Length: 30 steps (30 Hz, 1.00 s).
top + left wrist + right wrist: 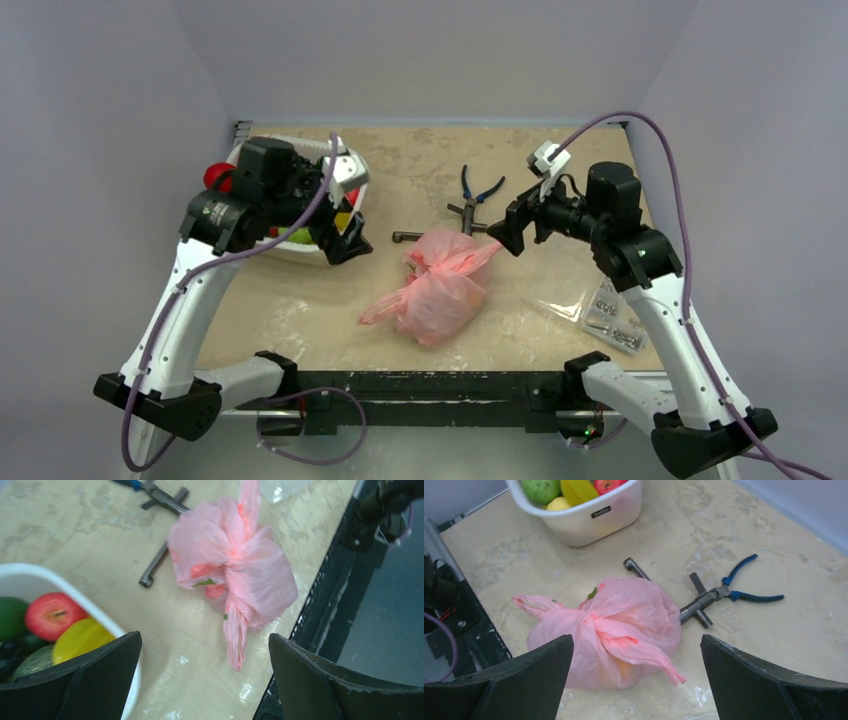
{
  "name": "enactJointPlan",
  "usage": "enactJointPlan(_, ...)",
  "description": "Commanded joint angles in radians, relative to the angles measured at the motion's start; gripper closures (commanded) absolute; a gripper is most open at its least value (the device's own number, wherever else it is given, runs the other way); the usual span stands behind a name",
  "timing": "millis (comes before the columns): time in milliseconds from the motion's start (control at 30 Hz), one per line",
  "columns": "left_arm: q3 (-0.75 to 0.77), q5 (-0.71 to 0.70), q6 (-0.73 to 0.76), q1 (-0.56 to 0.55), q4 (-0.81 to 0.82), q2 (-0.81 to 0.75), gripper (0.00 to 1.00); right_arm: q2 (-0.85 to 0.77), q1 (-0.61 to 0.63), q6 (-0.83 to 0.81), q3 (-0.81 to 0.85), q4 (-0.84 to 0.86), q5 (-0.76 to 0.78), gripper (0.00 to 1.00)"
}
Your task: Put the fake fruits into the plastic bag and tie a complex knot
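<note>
Pink plastic bag [440,285] lay mid-table against a metal wrench [696,607], its knot [591,622] cinched and tails loose. Left gripper [204,647] and right gripper [636,642] stood wide apart and empty, the tie judged complete. Other fake fruits [574,487] sat in the white basin [589,517].

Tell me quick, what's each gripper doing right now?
Left gripper: open, holding nothing.
Right gripper: open, holding nothing, pointed at the plastic bag.
</note>
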Motion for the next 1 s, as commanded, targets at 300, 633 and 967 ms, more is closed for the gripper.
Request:
enactJointPlan(300, 0.264, 0.180, -0.256, 0.678, -0.241, 0.156, 0.00, 0.144, -0.446, -0.009, 0.079, -0.110, 0.104, 0.01)
enactJointPlan(633, -0.005, -0.008, -0.114, 0.772, -0.237, 0.015, 0.00, 0.057, -0.461, 0.026, -0.184, -0.027, 0.150, 0.01)
enactJointPlan(967, 0.012, -0.036, -0.137, 0.771, -0.229, 0.033, 0.00, 0.043, -0.465, 0.010, -0.155, -0.058, 0.154, 0.01)
